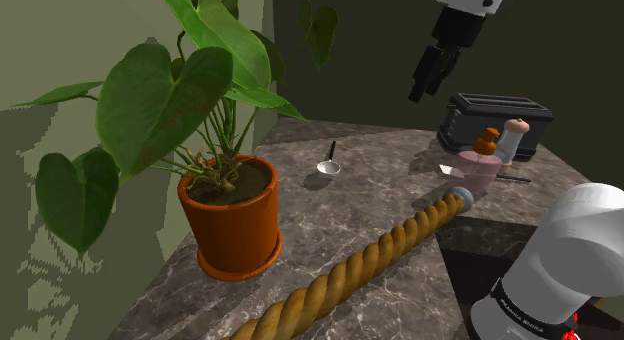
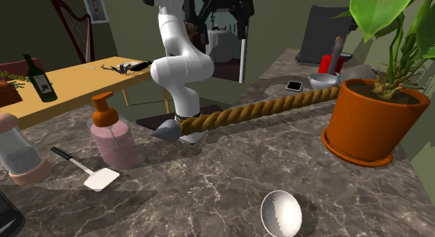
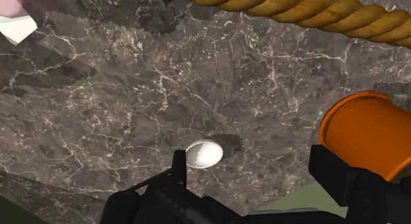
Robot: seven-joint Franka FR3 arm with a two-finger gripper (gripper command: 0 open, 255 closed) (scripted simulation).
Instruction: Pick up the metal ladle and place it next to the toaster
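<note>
Silvery ladle (image 2: 281, 213) on dark marble counter (image 2: 209, 180), thick rope (image 2: 265, 108) and orange plant pot (image 2: 373, 124) beyond

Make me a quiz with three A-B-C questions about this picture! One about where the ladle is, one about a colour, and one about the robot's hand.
1. Where is the ladle?
A) on the counter, between the plant pot and the toaster
B) inside the plant pot
C) on top of the toaster

2. What colour is the plant pot?
A) blue
B) white
C) orange

3. What is the gripper doing?
A) shut on the ladle
B) open, up above the counter
C) shut on nothing, resting on the counter

Answers:
1 A, it rests on the marble between them.
2 C, its wall is plainly orange.
3 B, its jaws stand apart with nothing between them.
</note>
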